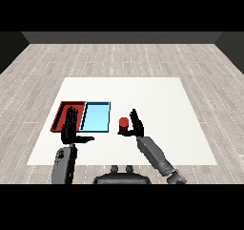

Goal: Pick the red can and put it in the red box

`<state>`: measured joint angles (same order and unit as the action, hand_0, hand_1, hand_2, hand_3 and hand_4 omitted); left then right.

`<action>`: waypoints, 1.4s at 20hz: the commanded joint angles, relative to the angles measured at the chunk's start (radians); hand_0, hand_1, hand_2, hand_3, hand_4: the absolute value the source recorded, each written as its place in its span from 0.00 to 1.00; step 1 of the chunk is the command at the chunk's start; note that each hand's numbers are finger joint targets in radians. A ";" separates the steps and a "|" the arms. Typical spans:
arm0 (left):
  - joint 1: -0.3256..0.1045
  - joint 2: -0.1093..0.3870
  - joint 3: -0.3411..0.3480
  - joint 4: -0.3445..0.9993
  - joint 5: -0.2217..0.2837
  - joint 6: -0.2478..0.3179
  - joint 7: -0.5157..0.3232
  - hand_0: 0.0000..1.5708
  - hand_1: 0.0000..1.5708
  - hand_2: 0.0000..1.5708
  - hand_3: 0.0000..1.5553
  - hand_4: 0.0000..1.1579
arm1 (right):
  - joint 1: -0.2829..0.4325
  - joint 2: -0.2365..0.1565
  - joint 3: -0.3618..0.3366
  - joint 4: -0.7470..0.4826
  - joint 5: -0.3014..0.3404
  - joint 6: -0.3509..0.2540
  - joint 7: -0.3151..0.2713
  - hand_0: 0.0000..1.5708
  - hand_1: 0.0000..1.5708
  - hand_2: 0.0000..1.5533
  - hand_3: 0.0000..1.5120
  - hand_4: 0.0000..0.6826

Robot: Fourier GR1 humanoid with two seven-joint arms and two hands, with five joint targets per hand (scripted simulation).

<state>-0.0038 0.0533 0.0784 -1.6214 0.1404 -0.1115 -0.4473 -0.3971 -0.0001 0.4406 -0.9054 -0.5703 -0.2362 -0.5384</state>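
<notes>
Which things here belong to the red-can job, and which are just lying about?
Job: red can; red tray, its target; right hand, beside the can.
Lying about: light blue tray; left hand, open over the red tray's near edge.

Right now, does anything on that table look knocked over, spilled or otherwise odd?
Nothing stands out. The red can is upright beside the right hand, and the red tray and light blue tray lie neatly side by side.
</notes>
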 commanded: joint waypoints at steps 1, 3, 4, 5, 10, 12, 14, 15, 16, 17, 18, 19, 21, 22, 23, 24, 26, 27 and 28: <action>0.003 -0.014 -0.016 0.009 -0.005 0.000 -0.002 0.00 0.00 0.00 0.00 0.00 | -0.025 0.000 0.102 0.025 -0.069 -0.073 -0.031 0.00 0.00 0.00 0.00 0.00; -0.020 -0.014 -0.009 0.025 -0.011 0.016 0.010 0.00 0.00 0.00 0.00 0.00 | -0.003 0.000 0.073 0.033 -0.063 -0.044 -0.066 0.00 0.00 0.00 0.00 0.00; -0.039 -0.018 -0.015 0.042 -0.039 0.036 -0.009 0.00 0.00 0.00 0.00 0.00 | -0.051 0.000 0.040 0.041 -0.039 -0.022 -0.009 0.00 0.00 0.00 0.00 0.00; 0.004 -0.008 -0.005 0.028 -0.018 0.003 -0.036 0.00 0.00 0.00 0.00 0.00 | -0.061 0.000 0.057 0.080 -0.065 -0.010 -0.052 0.00 0.00 0.00 0.00 0.00; 0.023 -0.018 -0.027 -0.039 -0.015 0.016 0.023 0.00 0.00 0.00 0.00 0.00 | -0.043 0.000 0.183 0.071 -0.165 -0.077 -0.089 0.00 0.00 0.00 0.00 0.00; -0.016 -0.003 -0.004 0.042 -0.018 0.000 -0.036 0.00 0.00 0.00 0.00 0.00 | -0.065 0.000 0.130 0.078 -0.134 -0.051 -0.056 0.00 0.00 0.00 0.00 0.00; 0.021 -0.027 -0.029 -0.029 -0.015 0.018 0.006 0.00 0.00 0.00 0.00 0.00 | -0.008 0.000 0.106 -0.040 -0.062 -0.074 0.011 0.00 0.00 0.00 0.00 0.00; -0.011 -0.048 -0.040 -0.005 -0.028 0.047 0.011 0.00 0.00 0.00 0.00 0.00 | -0.062 0.000 0.138 0.036 -0.123 -0.062 -0.040 0.00 0.00 0.00 0.00 0.00; -0.020 -0.011 -0.009 -0.050 0.000 0.038 0.077 0.00 0.00 0.00 0.00 0.00 | -0.097 0.000 0.216 0.098 -0.217 -0.105 -0.110 0.00 0.00 0.00 0.00 0.00; 0.010 -0.031 -0.024 -0.051 -0.017 0.046 0.034 0.00 0.00 0.00 0.00 0.00 | -0.143 0.000 0.111 0.122 -0.154 -0.035 -0.013 0.00 0.00 0.00 0.00 0.00; -0.009 -0.028 -0.020 0.034 -0.027 0.029 -0.018 0.00 0.00 0.00 0.00 0.00 | -0.135 0.000 0.178 0.142 -0.224 -0.058 -0.104 0.00 0.00 0.00 0.00 0.00; 0.047 -0.029 -0.040 -0.081 -0.011 0.024 0.039 0.00 0.00 0.00 0.00 0.00 | -0.142 0.000 0.180 0.130 -0.189 -0.060 -0.055 0.00 0.00 0.00 0.00 0.00; 0.101 -0.052 -0.080 -0.090 -0.038 0.025 -0.009 0.00 0.00 0.00 0.00 0.00 | -0.108 0.000 0.110 0.053 -0.096 -0.088 0.019 0.00 0.00 0.00 0.00 0.00; 0.063 -0.004 0.002 0.055 0.012 -0.049 -0.125 0.00 0.00 0.00 0.00 0.00 | -0.130 0.000 0.100 0.097 -0.128 -0.047 -0.003 0.00 0.00 0.00 0.00 0.00; -0.032 0.001 0.021 0.082 0.010 -0.011 -0.051 0.00 0.00 0.00 0.00 0.00 | -0.148 0.000 0.208 0.142 -0.236 -0.098 -0.075 0.00 0.00 0.00 0.00 0.00; 0.016 -0.007 -0.012 -0.022 0.003 -0.001 0.000 0.00 0.00 0.00 0.00 0.00 | -0.060 0.000 0.212 -0.028 -0.164 -0.165 0.000 0.00 0.00 0.00 0.00 0.00; 0.021 -0.012 -0.007 0.016 0.011 -0.015 -0.038 0.00 0.00 0.00 0.00 0.00 | -0.146 0.000 0.159 0.098 -0.196 -0.108 0.005 0.00 0.00 0.00 0.00 0.00; 0.106 -0.022 -0.031 -0.057 0.007 -0.020 -0.026 0.00 0.00 0.00 0.00 0.00 | -0.208 0.000 0.196 0.215 -0.253 -0.084 -0.058 0.00 0.00 0.00 0.00 0.00; -0.073 -0.022 0.004 0.073 0.004 0.024 -0.010 0.00 0.00 0.00 0.00 0.00 | -0.197 0.000 0.186 0.171 -0.253 -0.093 -0.022 0.00 0.00 0.00 0.00 0.00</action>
<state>0.0052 0.0368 0.0679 -1.6103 0.1422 -0.1094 -0.4685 -0.5538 -0.0002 0.6187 -0.7752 -0.7824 -0.3308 -0.5675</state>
